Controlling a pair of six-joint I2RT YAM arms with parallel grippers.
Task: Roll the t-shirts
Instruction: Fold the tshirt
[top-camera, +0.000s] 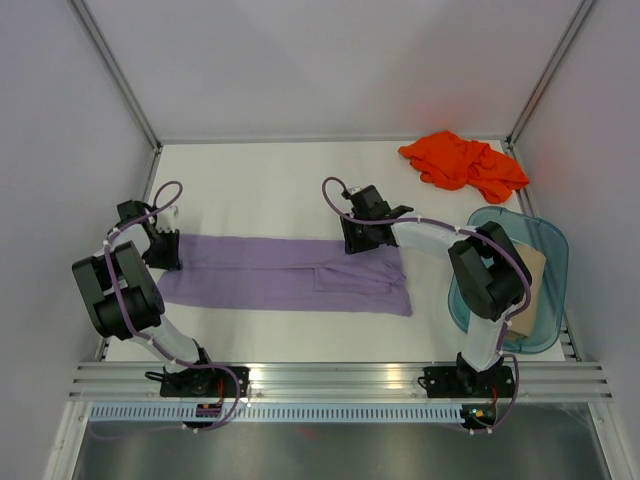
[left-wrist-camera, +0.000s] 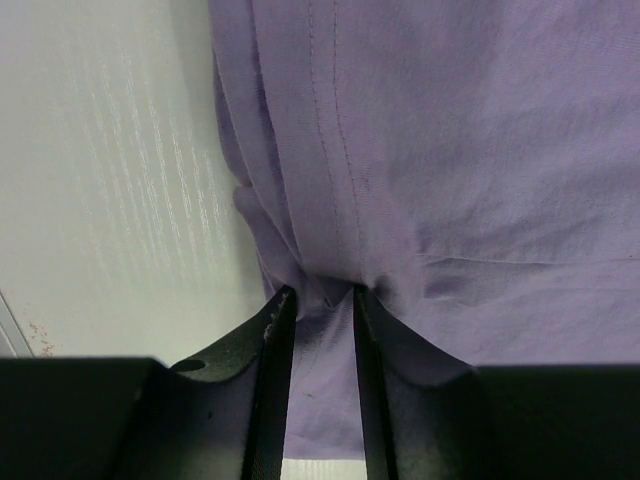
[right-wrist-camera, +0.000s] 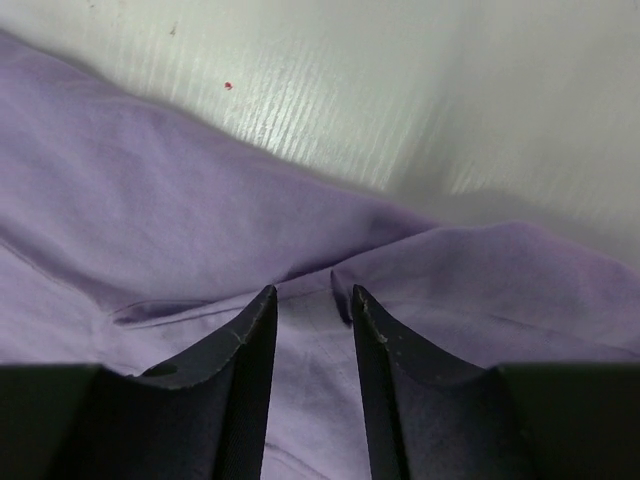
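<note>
A lavender t-shirt (top-camera: 280, 275) lies folded into a long band across the middle of the table. My left gripper (top-camera: 165, 250) is at its left end; in the left wrist view the cloth (left-wrist-camera: 450, 150) bunches and wrinkles between the closed-in fingers (left-wrist-camera: 320, 290). My right gripper (top-camera: 358, 240) is on the band's far edge toward the right end, its fingers (right-wrist-camera: 308, 290) closing around a small ridge of the cloth (right-wrist-camera: 120, 200). An orange-red t-shirt (top-camera: 462, 162) lies crumpled at the back right. A tan cardboard box (top-camera: 532, 275) sits in the tub.
A translucent teal tub (top-camera: 550, 240) stands at the right edge beside the right arm. White walls with metal posts close in the table on the left, back and right. A metal rail (top-camera: 340, 378) runs along the near edge.
</note>
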